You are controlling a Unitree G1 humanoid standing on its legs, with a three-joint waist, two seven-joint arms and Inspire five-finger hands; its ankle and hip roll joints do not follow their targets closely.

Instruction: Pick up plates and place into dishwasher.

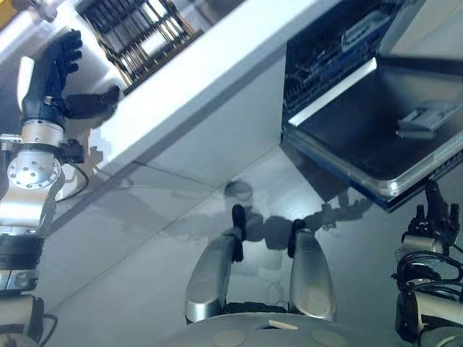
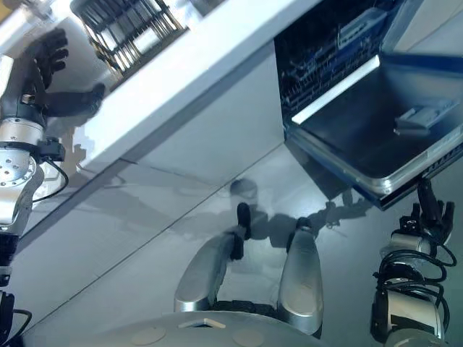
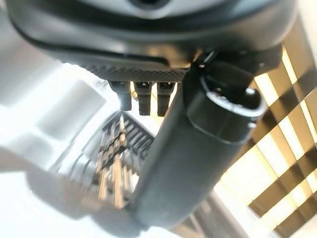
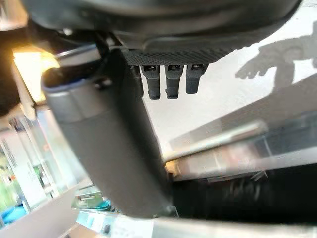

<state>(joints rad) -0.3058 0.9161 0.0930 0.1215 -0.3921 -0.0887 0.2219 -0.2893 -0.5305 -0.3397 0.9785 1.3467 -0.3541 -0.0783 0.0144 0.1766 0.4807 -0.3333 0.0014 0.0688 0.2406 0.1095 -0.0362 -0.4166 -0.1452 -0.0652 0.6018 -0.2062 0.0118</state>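
Left hand [image 1: 59, 76] raised at 10 o'clock over the white tabletop [image 1: 217, 65], fingers relaxed and spread, thumb out, nothing held. Right hand [image 1: 432, 217] low at 4 o'clock, just under the front edge of the dishwasher door [image 1: 376, 130]; fingers straight, empty. Dish rack [image 1: 141, 32] with dark wire tines on the tabletop at 11 o'clock, also visible past the left hand's fingers [image 3: 141, 96] in the left wrist view. Dishwasher open at 1 to 2 o'clock, door dropped flat, lower basket [image 1: 325, 54] partly visible inside.

Plates not discernible in any view; cannot tell whether any stand in the rack. Task judged at the start, no plate yet taken.

Handling judgement: plates likely stiff, smooth, breakable, moderately heavy. Best taken at the rim, thumb on one face and fingers on the other, lifted straight out of the tines. Risk: slip from smooth fingers, or a knock against the door edge on transfer.
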